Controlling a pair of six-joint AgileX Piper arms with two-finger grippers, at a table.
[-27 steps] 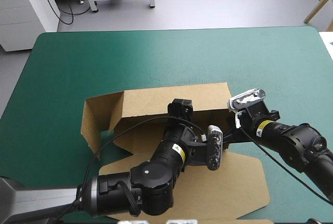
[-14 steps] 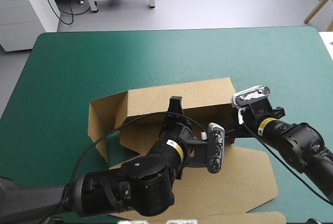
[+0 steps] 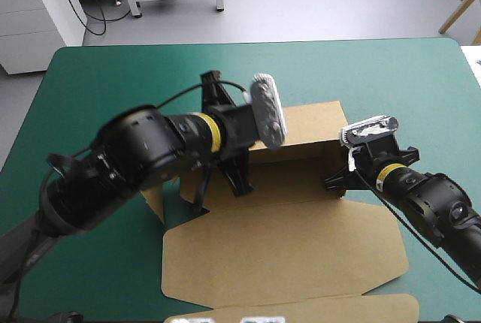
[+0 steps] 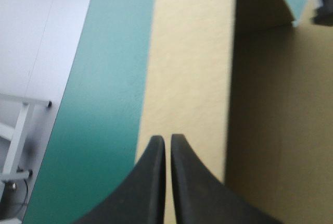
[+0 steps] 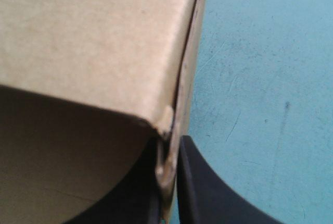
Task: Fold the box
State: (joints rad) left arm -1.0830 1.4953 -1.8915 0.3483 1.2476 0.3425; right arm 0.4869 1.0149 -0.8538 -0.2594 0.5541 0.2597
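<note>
Now right gripper (image 5: 169, 148) clamps the box (image 3: 285, 244) at its right wall corner; left gripper (image 4: 167, 139) closed, empty, over far wall.

You have the brown box (image 3: 278, 255) partly raised: its far wall stands upright, its floor lies low in front of that wall, and its wide lid panel rests flat on the near side. The box's right end wall is pinched between the closed-down fingers of the right gripper (image 5: 169, 143), the corner seam running straight ahead from the tips. Ahead of the left gripper (image 4: 166, 140), whose fingers meet, you see the pale wall panel with the darker floor beside it.
</note>
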